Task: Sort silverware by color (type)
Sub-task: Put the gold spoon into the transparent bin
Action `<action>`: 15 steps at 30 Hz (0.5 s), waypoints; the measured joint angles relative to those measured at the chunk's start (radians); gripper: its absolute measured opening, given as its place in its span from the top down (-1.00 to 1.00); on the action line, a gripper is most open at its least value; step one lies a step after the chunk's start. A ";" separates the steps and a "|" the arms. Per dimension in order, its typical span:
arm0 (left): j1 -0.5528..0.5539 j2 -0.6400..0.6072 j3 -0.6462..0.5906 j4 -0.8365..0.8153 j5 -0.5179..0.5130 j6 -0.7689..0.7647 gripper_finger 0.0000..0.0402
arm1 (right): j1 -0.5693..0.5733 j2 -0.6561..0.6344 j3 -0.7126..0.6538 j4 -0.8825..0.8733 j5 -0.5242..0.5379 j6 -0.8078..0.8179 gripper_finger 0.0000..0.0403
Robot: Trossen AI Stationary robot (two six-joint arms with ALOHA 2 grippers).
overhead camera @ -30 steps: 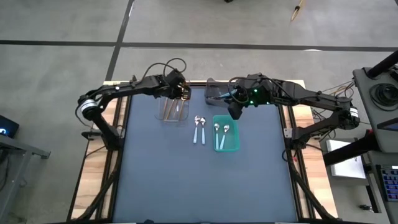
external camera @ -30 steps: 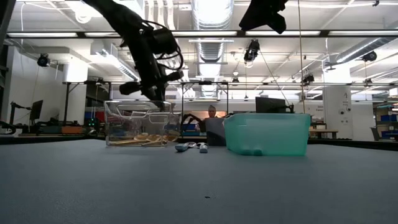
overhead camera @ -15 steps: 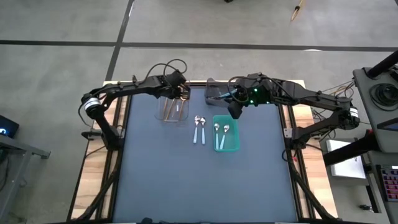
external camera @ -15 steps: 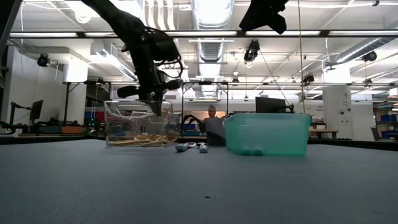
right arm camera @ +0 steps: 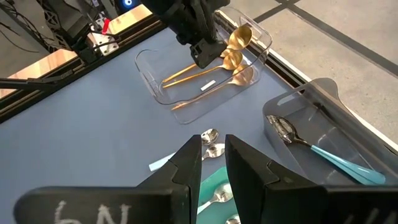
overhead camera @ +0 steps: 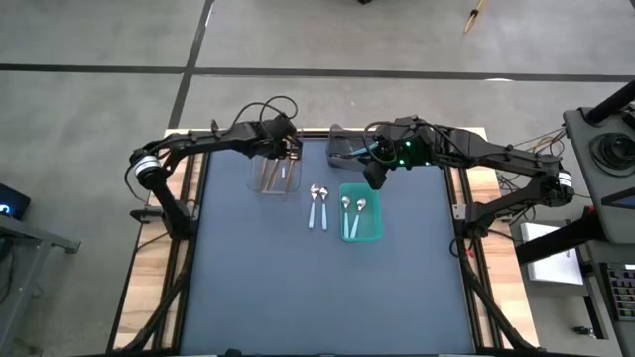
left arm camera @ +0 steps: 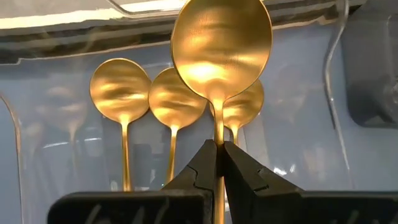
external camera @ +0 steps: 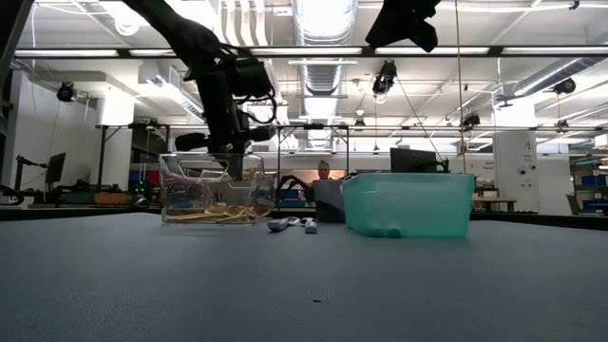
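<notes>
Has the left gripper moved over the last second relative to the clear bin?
Yes. In the low view the left gripper, shut on a gold spoon, has come down from above the clear bin to its rim.

Two dark jointed arms, black looping cables, green light on the right arm (overhead camera: pixel 405 149).
</notes>
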 joint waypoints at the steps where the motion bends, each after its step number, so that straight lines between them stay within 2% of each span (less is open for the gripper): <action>1: 0.000 0.000 -0.005 0.002 0.000 -0.001 1.00 | 0.000 0.000 0.000 0.000 0.000 0.000 0.69; 15: -0.005 0.000 -0.075 0.037 0.004 -0.031 1.00 | 0.000 0.000 0.000 0.000 0.001 0.004 0.69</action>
